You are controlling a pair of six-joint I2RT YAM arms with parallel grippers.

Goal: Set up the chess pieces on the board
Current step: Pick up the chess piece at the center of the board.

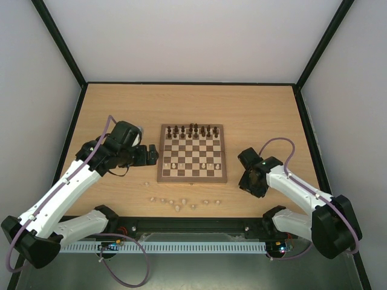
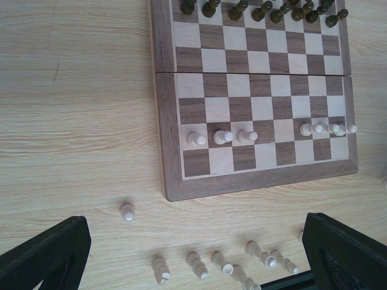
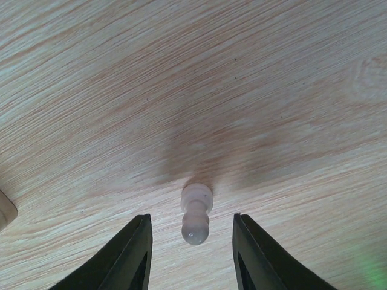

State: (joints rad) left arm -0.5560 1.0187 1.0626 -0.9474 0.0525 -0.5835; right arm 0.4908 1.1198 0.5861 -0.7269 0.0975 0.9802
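A single pale pawn [image 3: 195, 214] sits on the counter [image 3: 272, 90] to the right of the board [image 1: 192, 179], directly under the right gripper [image 3: 191, 219]. The right wrist view shows it in the gap between the two dark fingers [image 3: 136, 257], touching neither. The jaws stand apart with room to spare on both sides, so that gripper is open and grips nothing. The pawn's long axis runs along the gripper's line of reach, round head toward the camera and flat base away. The view is too soft to tell whether it stands or lies. The top view hides it under the gripper. The right arm is plainly the nearer one, and closing across the narrow waist looks like the coming move.

The pawn is smooth turned wood: a ball head, a pinched neck and a wider disc foot. The counter is pale, with long straight grain.

The board is chequered dark brown and cream inside a mid-brown border, with a fold seam across its middle. The dark pieces [image 1: 192, 130] fill its far rows. A row of pale pawns [image 2: 222, 136] stands one rank in from the near edge, with a gap in the middle. The nearest rank is bare.

Loose pale pieces [image 2: 198, 264] are scattered on the counter just near of the board, most standing upright.

The left gripper [image 2: 195, 222] hovers by the board's left edge, its jaws wide apart and empty.
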